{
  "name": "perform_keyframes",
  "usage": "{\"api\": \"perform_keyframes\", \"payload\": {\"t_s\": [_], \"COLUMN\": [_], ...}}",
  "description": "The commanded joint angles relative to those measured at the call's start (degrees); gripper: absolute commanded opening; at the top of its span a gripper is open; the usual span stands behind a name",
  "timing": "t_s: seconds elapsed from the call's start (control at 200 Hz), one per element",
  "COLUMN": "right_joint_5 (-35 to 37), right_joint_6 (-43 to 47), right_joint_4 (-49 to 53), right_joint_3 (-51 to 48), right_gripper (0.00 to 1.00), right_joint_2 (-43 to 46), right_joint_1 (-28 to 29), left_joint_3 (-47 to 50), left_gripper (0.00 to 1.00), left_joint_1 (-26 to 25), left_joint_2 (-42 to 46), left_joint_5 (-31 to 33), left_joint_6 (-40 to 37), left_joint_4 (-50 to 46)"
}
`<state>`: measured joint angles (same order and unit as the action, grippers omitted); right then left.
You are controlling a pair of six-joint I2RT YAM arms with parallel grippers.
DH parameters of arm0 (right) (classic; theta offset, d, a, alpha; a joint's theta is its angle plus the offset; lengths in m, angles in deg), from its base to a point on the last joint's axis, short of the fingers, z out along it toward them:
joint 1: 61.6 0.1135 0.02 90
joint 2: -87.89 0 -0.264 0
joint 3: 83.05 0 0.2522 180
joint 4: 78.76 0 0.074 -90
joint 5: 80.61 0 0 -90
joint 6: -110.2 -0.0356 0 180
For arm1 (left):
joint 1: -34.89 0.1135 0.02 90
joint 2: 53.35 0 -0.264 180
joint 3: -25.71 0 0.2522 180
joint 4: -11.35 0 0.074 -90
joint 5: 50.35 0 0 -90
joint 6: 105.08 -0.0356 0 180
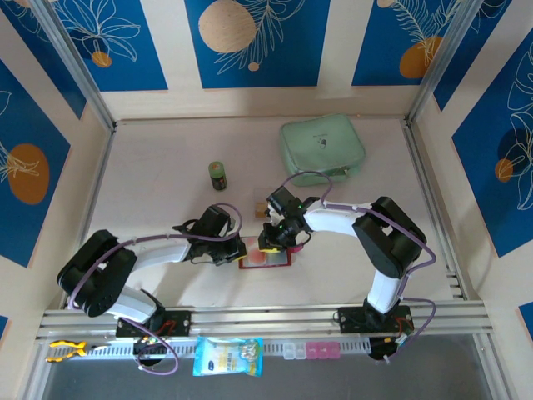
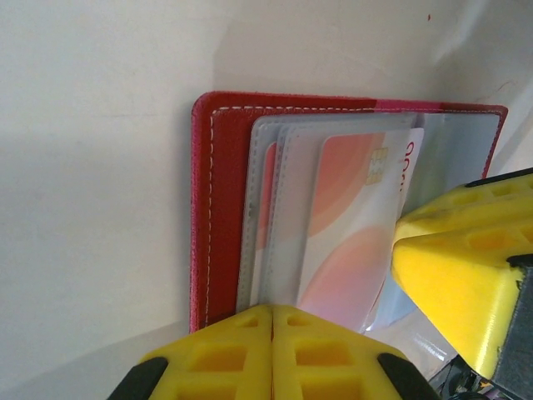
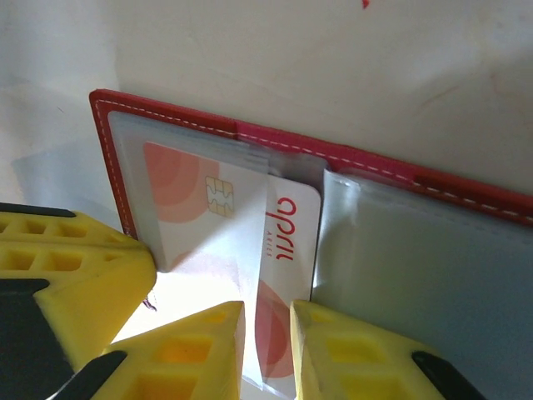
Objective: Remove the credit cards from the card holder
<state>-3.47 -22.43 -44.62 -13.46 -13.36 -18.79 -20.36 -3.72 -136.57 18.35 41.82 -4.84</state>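
The open card holder [image 2: 221,208], near the 6 o'clock edge of the tabletop [image 1: 166,150], seems pinned from 9 o'clock by the clenched left end effector [image 2: 271,350] so the right end effector [image 3: 266,354], part open over a white-and-red credit card [image 3: 283,242], can draw it out.

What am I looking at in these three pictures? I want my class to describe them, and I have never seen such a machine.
Two robot arms are bolted at the near edge of a table. Each ends in a gripper with two yellow fingers. The overhead picture comes from a fixed camera above and behind the arms; the other two come from a camera on each wrist. On the table lie an open red card holder, a mint-green pouch and a small green bottle. The left gripper is shut, its tips at the holder's edge. The right gripper is part open over a white-and-red credit card that sticks partly out of a clear sleeve.
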Motion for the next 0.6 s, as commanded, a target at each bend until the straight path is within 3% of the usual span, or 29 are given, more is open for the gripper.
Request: {"api": "perform_keyframes", "payload": {"t_s": [0.0, 0.59], "right_joint_5": [1.35, 1.71], "right_joint_6": [1.28, 2.03], "right_joint_4": [3.04, 3.79], "right_joint_3": [1.25, 1.91], "right_gripper": [0.23, 0.23], "right_joint_2": [0.96, 2.66], "right_joint_1": [0.52, 0.74], "left_joint_3": [-0.78, -2.75], "left_gripper": [0.07, 0.07], "left_joint_1": [0.53, 0.47], "left_joint_2": [-0.21, 1.87], "left_joint_5": [1.89, 1.38], "left_joint_6": [-0.83, -1.40], "left_joint_4": [-3.85, -5.10]}}
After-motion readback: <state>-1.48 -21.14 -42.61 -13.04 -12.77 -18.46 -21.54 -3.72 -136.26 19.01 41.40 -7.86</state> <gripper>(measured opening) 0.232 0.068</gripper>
